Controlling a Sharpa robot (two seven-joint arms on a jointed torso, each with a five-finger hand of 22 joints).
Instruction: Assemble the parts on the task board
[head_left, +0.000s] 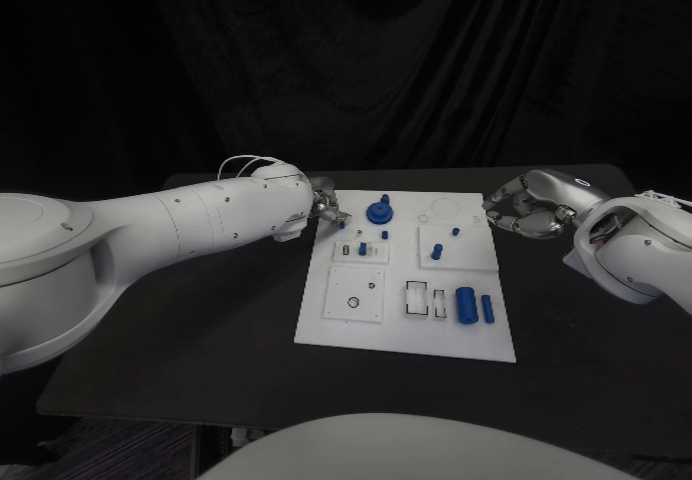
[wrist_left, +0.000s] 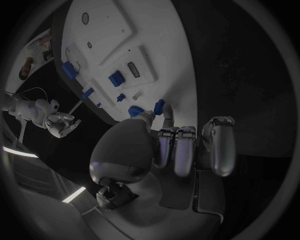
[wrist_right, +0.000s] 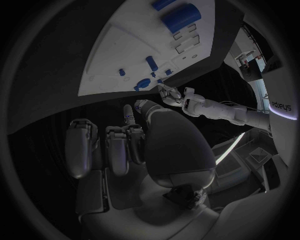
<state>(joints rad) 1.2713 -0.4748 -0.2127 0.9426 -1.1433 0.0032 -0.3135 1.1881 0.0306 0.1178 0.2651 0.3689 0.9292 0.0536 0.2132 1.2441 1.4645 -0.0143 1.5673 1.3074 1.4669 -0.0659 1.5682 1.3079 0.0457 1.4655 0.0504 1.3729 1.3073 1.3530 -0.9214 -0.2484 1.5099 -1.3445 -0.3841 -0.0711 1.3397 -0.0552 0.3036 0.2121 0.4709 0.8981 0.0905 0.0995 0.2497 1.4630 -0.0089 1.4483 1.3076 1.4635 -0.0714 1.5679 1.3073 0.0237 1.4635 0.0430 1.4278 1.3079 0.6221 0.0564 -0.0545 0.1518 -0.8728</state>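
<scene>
Two hands: left hand at board's 10 o'clock corner, fingers near blue knob, grip unclear; right hand curled empty at 2 o'clock.
Parts: cylinder at 5 o'clock.
Advice: seat squarely, slowly.

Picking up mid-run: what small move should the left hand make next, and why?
Probably close the left fingers on the small blue piece at their tips. It sits at the board's far left corner, apparently empty, with that small piece closest.

Black counter with just the white board lying flat on it, roughly in the middle, long side running away from the robot.
</scene>
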